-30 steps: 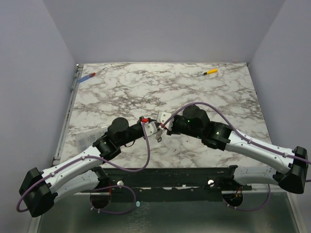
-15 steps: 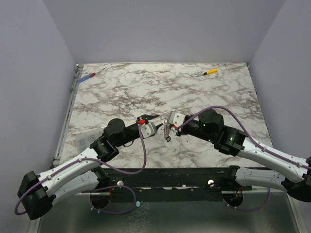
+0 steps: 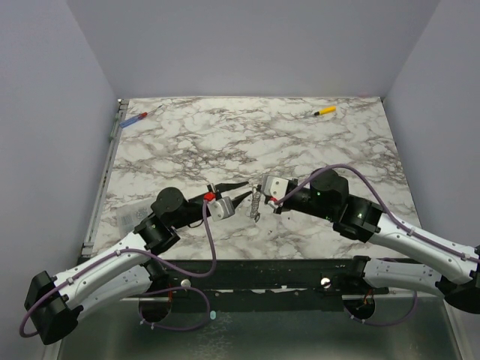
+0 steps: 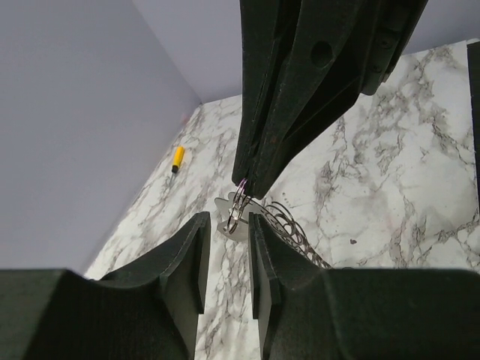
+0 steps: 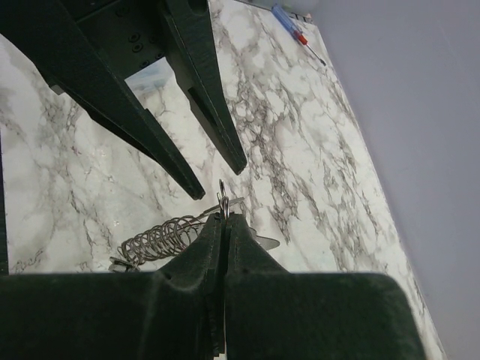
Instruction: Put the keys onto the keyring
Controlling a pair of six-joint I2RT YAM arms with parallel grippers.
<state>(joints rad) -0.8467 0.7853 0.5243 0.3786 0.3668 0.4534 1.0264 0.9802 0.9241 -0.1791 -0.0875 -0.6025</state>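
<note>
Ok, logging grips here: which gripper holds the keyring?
The right gripper, shut on the keyring; the left gripper is open, facing it.

Surface (image 3: 187, 142): white marble pattern, grey-black veining throughout. Walls (image 3: 247, 45): plain pale lavender. Blue-and-red tool (image 3: 135, 118), 11 o'clock: blue handle, red collar. Yellow-handled tool (image 3: 324, 112), 1 o'clock: yellow body, dark tip. Left arm (image 3: 112, 262) and right arm (image 3: 405, 232): white links, black joints, purple cables (image 3: 214, 247); small green light on the right. Left gripper (image 3: 244, 190), right gripper (image 3: 259, 187): black fingers, white housing, red spot. Keyring (image 5: 223, 196): silver, bright glint. Keys (image 5: 264, 242): pale silver-grey. Wire coil (image 5: 161, 236): silver.
</note>
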